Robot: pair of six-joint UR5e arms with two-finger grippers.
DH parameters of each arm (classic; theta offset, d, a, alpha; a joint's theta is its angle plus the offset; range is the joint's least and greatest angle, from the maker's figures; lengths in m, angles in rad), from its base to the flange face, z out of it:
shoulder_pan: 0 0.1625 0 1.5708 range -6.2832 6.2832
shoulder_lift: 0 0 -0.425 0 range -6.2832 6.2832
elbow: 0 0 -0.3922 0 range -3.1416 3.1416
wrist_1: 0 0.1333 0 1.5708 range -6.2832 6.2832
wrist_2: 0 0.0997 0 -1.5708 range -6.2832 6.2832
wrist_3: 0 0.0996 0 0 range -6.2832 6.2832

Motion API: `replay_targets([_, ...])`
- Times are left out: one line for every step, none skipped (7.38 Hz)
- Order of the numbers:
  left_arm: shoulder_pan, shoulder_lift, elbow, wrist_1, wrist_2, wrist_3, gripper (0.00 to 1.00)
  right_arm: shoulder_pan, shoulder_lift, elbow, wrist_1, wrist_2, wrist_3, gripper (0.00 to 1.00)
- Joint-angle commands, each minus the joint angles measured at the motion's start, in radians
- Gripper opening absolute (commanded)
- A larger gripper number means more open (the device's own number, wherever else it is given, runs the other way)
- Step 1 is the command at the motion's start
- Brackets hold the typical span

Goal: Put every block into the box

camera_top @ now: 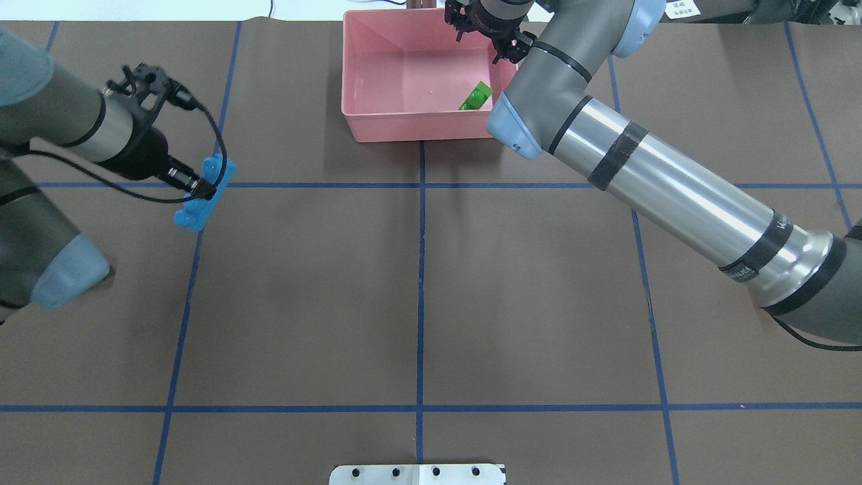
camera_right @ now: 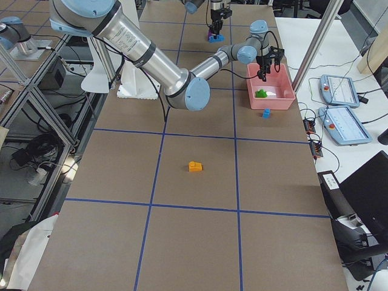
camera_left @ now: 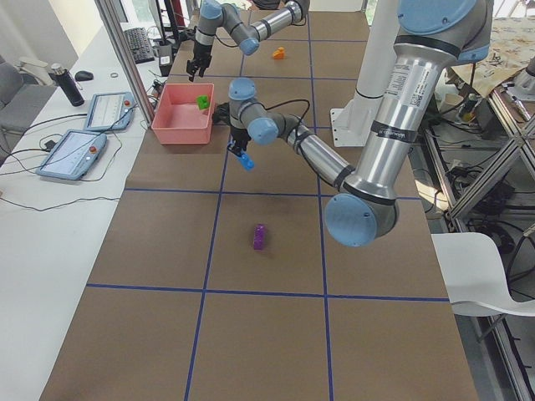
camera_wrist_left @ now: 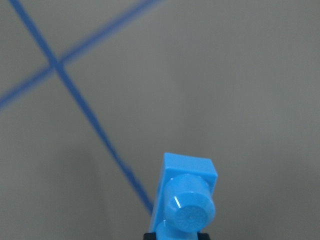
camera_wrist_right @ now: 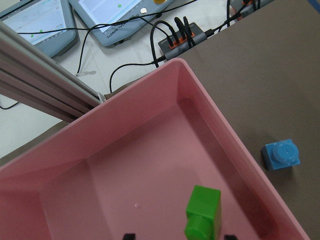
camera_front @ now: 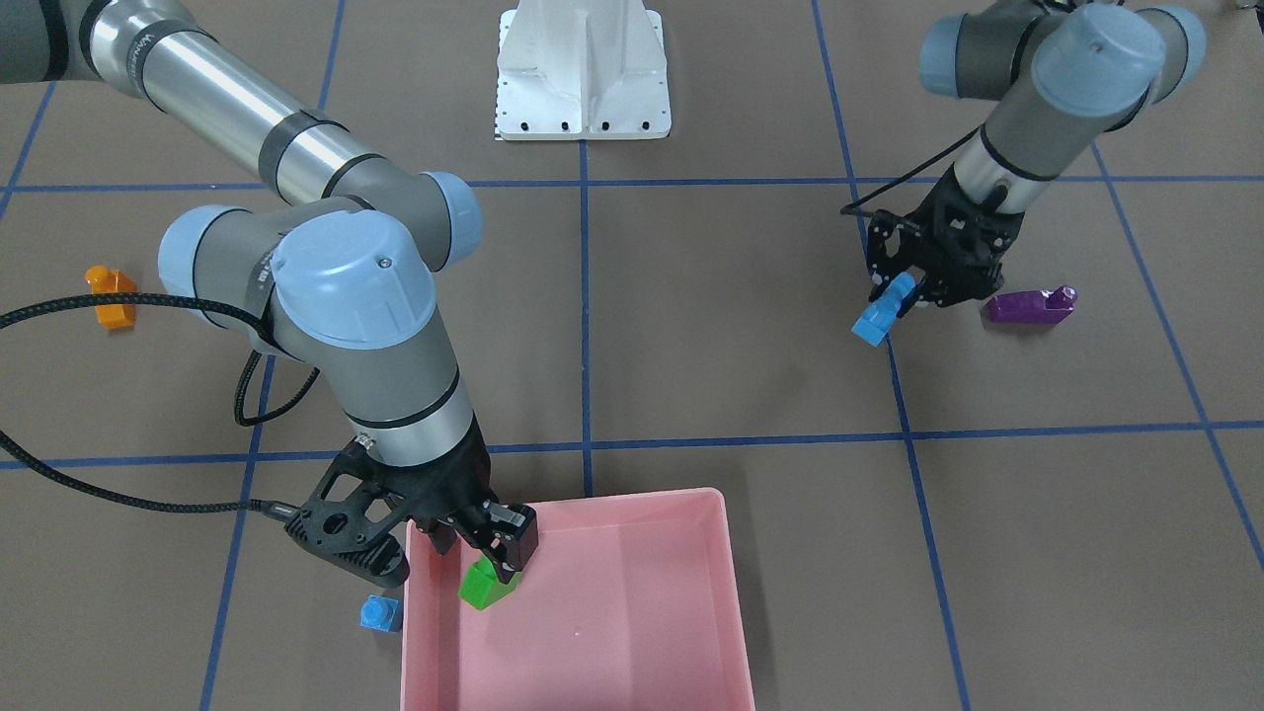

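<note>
Jaws spread wide, the right gripper (camera_front: 477,545) hangs just above the green two-stud block (camera_front: 486,583), which lies tilted on the floor of the pink box (camera_front: 642,592) near one corner, clear of both fingers. It is the only one of the five blocks in the box. A tiny blue one-stud block (camera_front: 380,614) sits on the bench (camera_front: 691,326) just outside the box wall beside that gripper. Well apart from the box, the left gripper (camera_front: 901,299) has its jaws pinching one end of the long blue block (camera_front: 882,316), with the purple sloped block (camera_front: 1032,306) lying just beside it. The orange sloped block (camera_front: 111,296) rests far off on the right arm's side. The green drop looks done; next, the left arm likely must carry its blue block across to the box, while the right rises clear of the rim for the tiny blue one.
</note>
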Motion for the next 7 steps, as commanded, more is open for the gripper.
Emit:
replay_targets([-0.058, -0.363, 0.344, 0.001, -0.001, -0.164, 0.00, 0.024, -0.004, 0.022, 0.002, 0.051, -0.041, 1.00])
replay_targets([-0.067, -0.465, 0.455, -0.008, 0.000, -0.201, 0.00, 0.055, -0.065, 0.074, 0.002, 0.123, -0.073, 1.00])
replay_targets([-0.067, -0.544, 0.579, -0.105, 0.002, -0.290, 0.00, 0.097, -0.167, 0.146, 0.021, 0.189, -0.133, 1.00])
replay_targets([-0.057, -0.608, 0.728, -0.256, 0.008, -0.387, 0.00, 0.159, -0.265, 0.204, 0.024, 0.288, -0.241, 1.00])
replay_targets([-0.038, -0.653, 0.826, -0.334, 0.012, -0.412, 0.00, 0.235, -0.373, 0.250, 0.024, 0.388, -0.354, 1.00])
replay_targets([-0.018, -0.670, 0.838, -0.342, 0.087, -0.415, 0.12, 0.304, -0.472, 0.283, 0.024, 0.476, -0.504, 0.99])
replay_targets([-0.003, -0.705, 0.870, -0.342, 0.135, -0.415, 0.18, 0.329, -0.590, 0.324, 0.024, 0.508, -0.620, 0.99])
